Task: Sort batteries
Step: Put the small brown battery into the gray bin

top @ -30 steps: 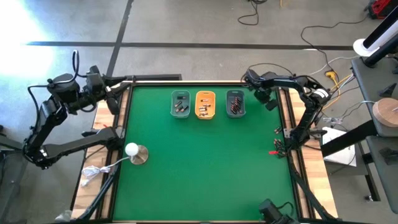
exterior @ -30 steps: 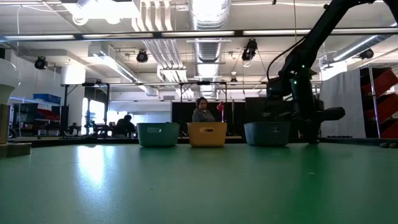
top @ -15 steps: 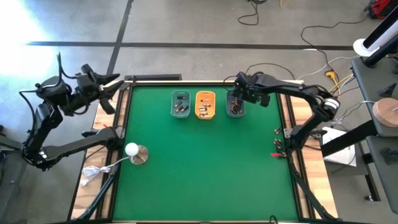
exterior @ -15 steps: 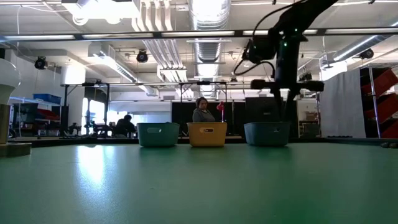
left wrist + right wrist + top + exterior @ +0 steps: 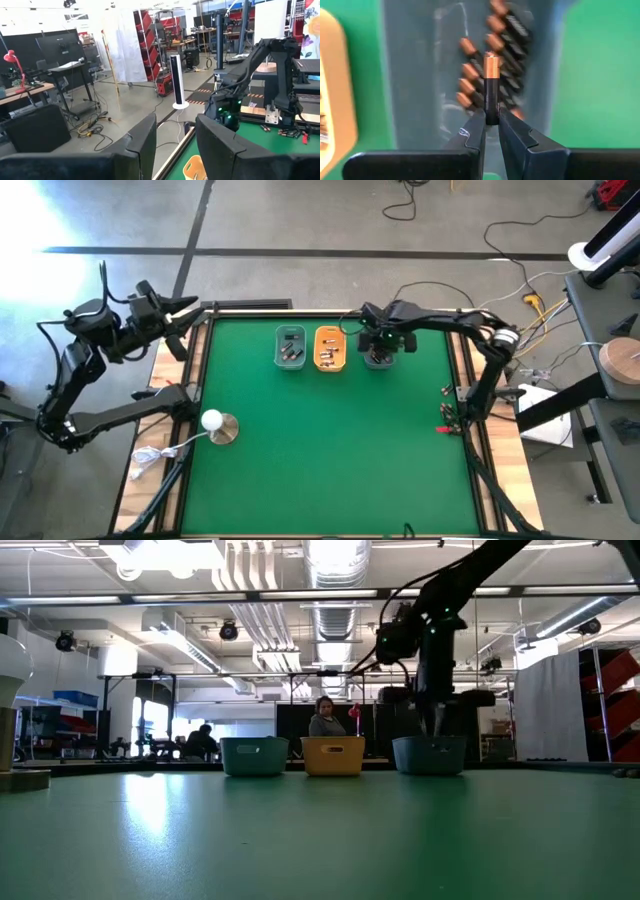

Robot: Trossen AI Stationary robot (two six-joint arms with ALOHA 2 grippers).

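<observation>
Three small trays stand in a row at the table's far side: a grey one (image 5: 290, 347), an orange one (image 5: 330, 348) and a second grey one (image 5: 428, 755) on the right. The right tray (image 5: 420, 75) holds several black batteries with copper ends (image 5: 502, 45). My right gripper (image 5: 491, 119) hangs above this tray, pointing down, shut on one black-and-copper battery (image 5: 491, 85). My left gripper (image 5: 175, 145) stands open, with nothing between its fingers. It is raised beyond the table's far left corner (image 5: 185, 315). My right gripper pinches the battery's black end (image 5: 491, 112) between its two fingertips. The fingers come from above, pointing down. The battery sticks out past the fingertips in line with them, copper end (image 5: 491, 65) foremost. It is lifted clear above the right grey tray.
A white ball on a round base (image 5: 215, 423) stands near the table's left edge. Black-and-copper batteries and a red thing lie at the right edge. The green table's middle and near part (image 5: 330, 460) are bare. A person (image 5: 325, 718) sits in the room behind.
My right gripper has swung from the table's far right edge toward the left, rising a little and rolling about its own axis. It now hangs over the right grey tray and has stayed shut.
</observation>
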